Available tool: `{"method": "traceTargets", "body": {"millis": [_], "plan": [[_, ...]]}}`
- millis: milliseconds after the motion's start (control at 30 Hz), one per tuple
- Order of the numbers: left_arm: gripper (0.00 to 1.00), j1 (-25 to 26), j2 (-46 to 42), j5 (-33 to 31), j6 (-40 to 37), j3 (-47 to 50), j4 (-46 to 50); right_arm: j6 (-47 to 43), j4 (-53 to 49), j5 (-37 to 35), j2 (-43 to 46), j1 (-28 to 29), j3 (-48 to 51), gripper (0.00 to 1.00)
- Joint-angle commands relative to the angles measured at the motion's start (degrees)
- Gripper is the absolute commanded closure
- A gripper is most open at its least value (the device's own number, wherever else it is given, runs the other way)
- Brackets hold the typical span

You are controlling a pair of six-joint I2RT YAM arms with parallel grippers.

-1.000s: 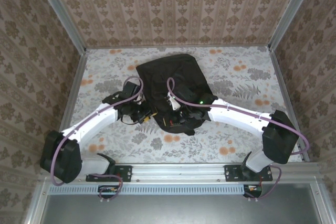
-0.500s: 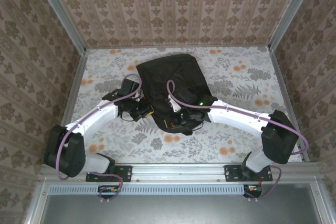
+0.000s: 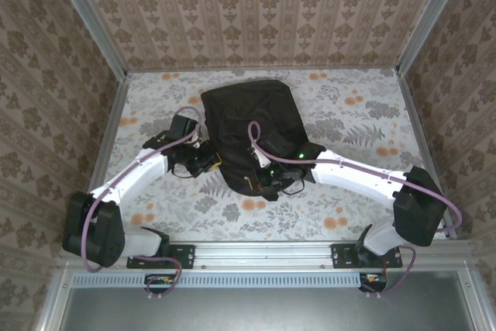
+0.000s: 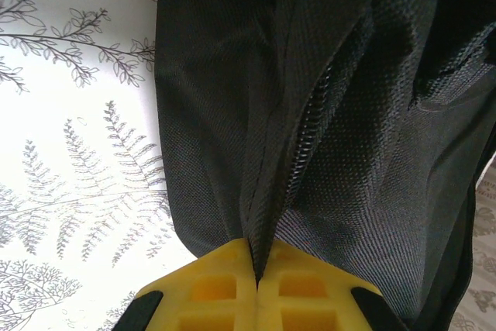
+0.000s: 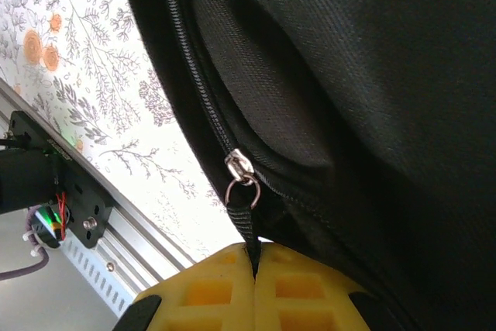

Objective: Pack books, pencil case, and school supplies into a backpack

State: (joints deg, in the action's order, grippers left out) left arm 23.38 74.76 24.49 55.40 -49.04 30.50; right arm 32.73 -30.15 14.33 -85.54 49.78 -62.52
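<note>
The black backpack (image 3: 252, 125) lies flat in the middle of the flowered table. My left gripper (image 3: 208, 163) is at its left edge, shut on a fold of the black fabric (image 4: 267, 191) beside the zip teeth (image 4: 308, 141). My right gripper (image 3: 260, 182) is at the bag's near end, shut on the black strap pull (image 5: 246, 226) that hangs from the silver zip slider (image 5: 237, 167). The zip track (image 5: 194, 83) runs up and left from the slider.
The table's flowered cloth (image 3: 356, 114) lies bare to the right and left of the bag. A metal rail (image 3: 263, 253) runs along the near edge, seen close in the right wrist view as a rail (image 5: 116, 246) below the bag. Patterned walls close in the sides and back.
The left arm has shifted a little left and back, its gripper closing on the bag's edge. The right gripper has moved slightly right along the bag's near end with the zip pull.
</note>
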Motion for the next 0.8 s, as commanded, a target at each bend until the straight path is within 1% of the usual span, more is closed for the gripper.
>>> {"method": "traceTargets", "body": {"millis": [0,200,367,400,500,633,767], "plan": [[1.0,-1.9,-1.7,-4.3,-3.3,-1.7,2.0,-1.8,-8.7,-3.6,2.9,-0.9,1.7,1.0],[1.0,-2.2,-1.5,-4.7,-5.1,-2.9,3.2,-2.9,-9.8,-3.3,4.8,-2.4,2.8,1.0],[1.0,-2.2,0.8,-4.1,-7.9,-5.1,3.2,-3.8,-7.5,2.5,5.4,-2.1,2.9,1.0],[1.0,-2.2,1.8,-3.8,-8.9,-6.1,3.5,-3.8,-6.9,3.8,5.5,-1.8,2.8,1.0],[0.95,-2.2,5.2,-3.1,-11.8,-10.3,5.4,-3.5,-5.6,6.1,5.4,-1.1,2.0,1.0],[0.95,-1.9,9.9,-2.3,-14.5,-16.0,7.2,-2.2,-4.9,6.7,3.0,-0.1,-0.1,1.0],[0.94,-0.3,15.3,-2.4,-17.6,-22.9,10.9,-0.7,-2.9,7.1,-0.5,1.0,-2.2,1.0]]}}
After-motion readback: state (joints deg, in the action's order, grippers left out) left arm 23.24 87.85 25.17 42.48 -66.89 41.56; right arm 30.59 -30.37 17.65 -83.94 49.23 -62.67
